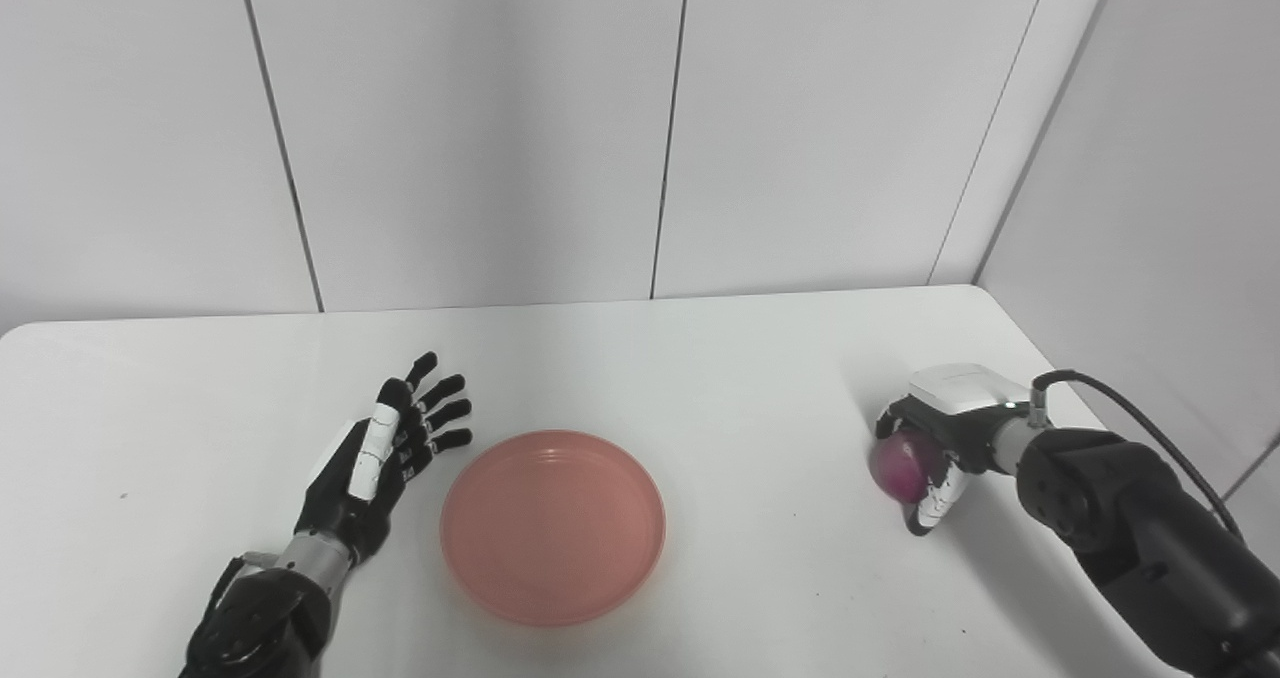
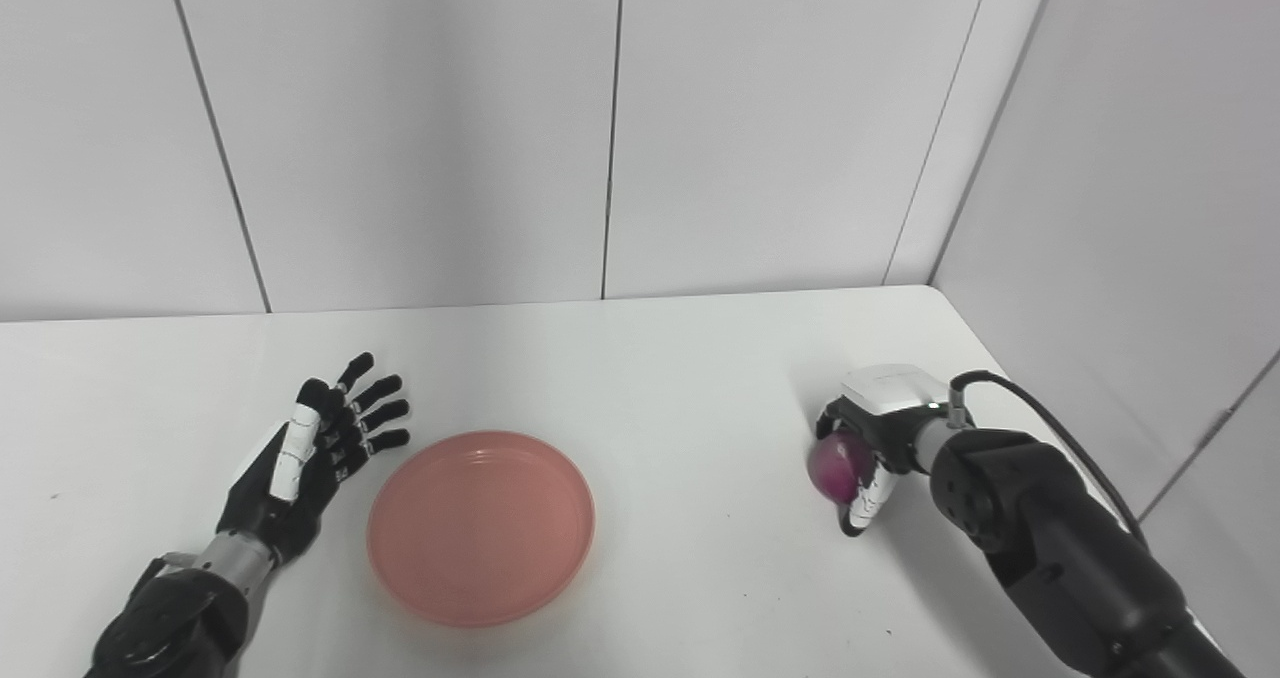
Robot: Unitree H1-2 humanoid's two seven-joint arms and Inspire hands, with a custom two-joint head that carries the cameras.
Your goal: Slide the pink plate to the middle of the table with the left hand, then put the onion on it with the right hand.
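Between plate (image 1: 553, 525) and onion (image 1: 898, 464), bare table (image 1: 760, 428).

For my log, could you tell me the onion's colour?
Purple onion, clearest in the left eye view.

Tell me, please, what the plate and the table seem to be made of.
The plate looks like plastic, perhaps melamine: even pink colour, thin raised rim, a dull, soft sheen. Glazed ceramic cannot be excluded. The table looks like white laminate or painted board: smooth, matte, with rounded corners and only faint reflections. Its core does not show.
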